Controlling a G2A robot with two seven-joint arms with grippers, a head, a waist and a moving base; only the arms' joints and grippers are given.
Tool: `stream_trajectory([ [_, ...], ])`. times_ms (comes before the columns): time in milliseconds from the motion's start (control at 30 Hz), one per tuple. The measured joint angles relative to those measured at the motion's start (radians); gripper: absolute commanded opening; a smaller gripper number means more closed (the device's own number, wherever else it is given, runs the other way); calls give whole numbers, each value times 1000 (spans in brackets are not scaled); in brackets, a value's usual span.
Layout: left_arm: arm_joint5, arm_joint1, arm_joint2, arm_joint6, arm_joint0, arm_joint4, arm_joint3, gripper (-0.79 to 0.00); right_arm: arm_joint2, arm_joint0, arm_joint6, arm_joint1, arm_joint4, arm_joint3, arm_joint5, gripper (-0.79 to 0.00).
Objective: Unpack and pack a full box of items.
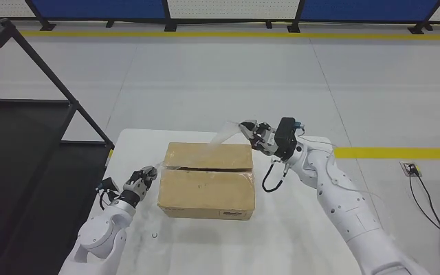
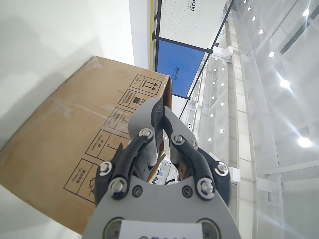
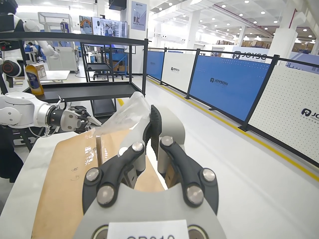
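The right jaws are clenching on a strip of clear tape [image 3: 124, 118]. Their ribbed pads [image 3: 154, 123] are pressing together, with the film bunching against one of them. In the top view the tape [image 1: 223, 134] is rising from the far long edge of the cardboard box [image 1: 206, 189], just above the middle of the frame, and the right arm [image 1: 330, 192] is slanting down from there toward the lower right corner. The tape's other end is trailing across the box [image 3: 69, 170] toward the left jaws, and I cannot tell whether it is touching them.

The left jaws are clenched too, with their dark pads [image 2: 157, 115] meeting tip to tip. I cannot tell whether anything is being pinched between them. They are hanging just beside the box's printed end wall [image 2: 74, 125], at the box's left end in the top view, and the left arm [image 1: 103, 230] is running from there to the lower left of the frame.

The box is sitting in the middle of the white tabletop [image 1: 289, 234]. Its top flaps are lying down, with their seam running lengthwise.

A black shelf rack [image 1: 41, 137] is standing at the left of the top view, and in the right wrist view a yellow bottle [image 3: 33, 80] is sitting on it. A yellow floor line [image 1: 385, 152] is running off to the right edge, and blue and white panels [image 1: 234, 8] are lining the top of the frame.
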State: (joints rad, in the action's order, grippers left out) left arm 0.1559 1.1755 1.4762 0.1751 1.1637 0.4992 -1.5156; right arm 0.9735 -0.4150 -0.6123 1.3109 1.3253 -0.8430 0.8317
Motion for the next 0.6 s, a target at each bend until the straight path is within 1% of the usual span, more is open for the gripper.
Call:
stream_trajectory([
  [200,-1,3,-1,1,-1,-2,4,-785,8,-8,22,0,-15,1,-8,-785],
  [233,0,3,-2,1,-1,-3,5,-776,11,-11,22,-1,-16,0,-7,-785],
  [267,1,3,-2,1,-2,-3,6,-745,13,-13,24,-1,-17,0,-6,-785],
  [367,3,5,-5,1,-4,-3,10,-545,18,-18,34,-2,-21,-2,-5,-785],
  [433,5,6,-6,-1,-6,-4,13,-449,22,-21,41,-3,-27,-1,-4,-785],
  [533,7,8,-6,-5,-7,-2,14,-397,30,-22,60,-4,-46,9,7,-785],
  [600,8,9,-6,-7,-7,0,14,-394,34,-20,73,-4,-58,14,15,-785],
])
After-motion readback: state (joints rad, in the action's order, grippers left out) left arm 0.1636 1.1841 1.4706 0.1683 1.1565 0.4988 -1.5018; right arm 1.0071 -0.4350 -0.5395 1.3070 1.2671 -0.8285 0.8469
